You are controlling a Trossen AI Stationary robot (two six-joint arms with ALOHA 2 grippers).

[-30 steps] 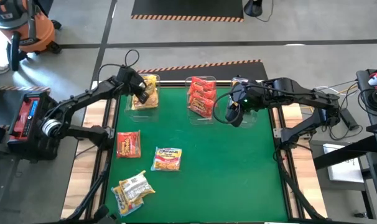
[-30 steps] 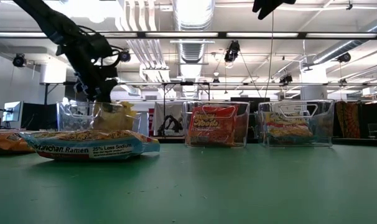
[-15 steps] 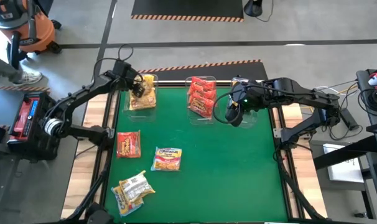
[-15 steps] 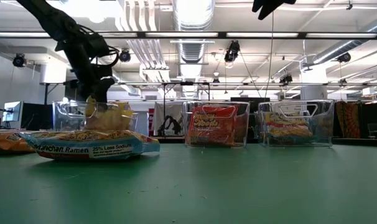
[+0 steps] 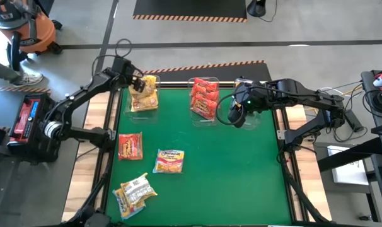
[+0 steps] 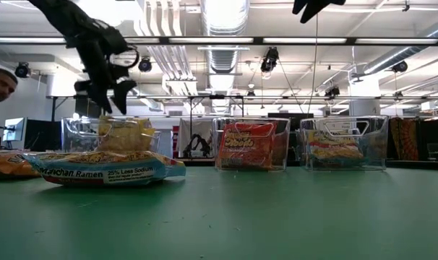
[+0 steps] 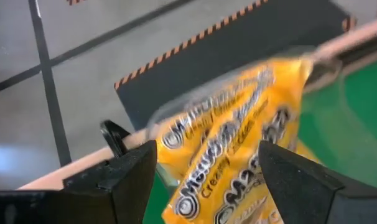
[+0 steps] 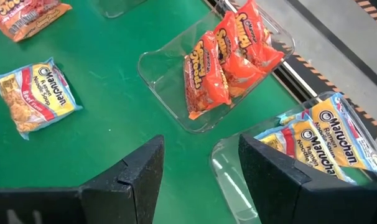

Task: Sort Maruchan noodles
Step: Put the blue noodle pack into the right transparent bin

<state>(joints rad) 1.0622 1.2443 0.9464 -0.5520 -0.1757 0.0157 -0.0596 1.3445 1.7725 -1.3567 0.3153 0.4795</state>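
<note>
While over the left bin: left gripper point(image 6: 109, 102), jaws spread wide, holding nothing
Yellow packets point(image 5: 145, 93): lying in left bin point(image 5: 132, 108)
Right gripper point(image 5: 236, 116): near middle bin point(image 5: 204, 120), jaws partly apart, empty
Loose packets point(image 5: 169, 161): four on tabletop point(image 5: 241, 176)

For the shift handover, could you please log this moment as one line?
left gripper: open above yellow packets in bin | right gripper: open, empty | loose packets: unsorted
</note>
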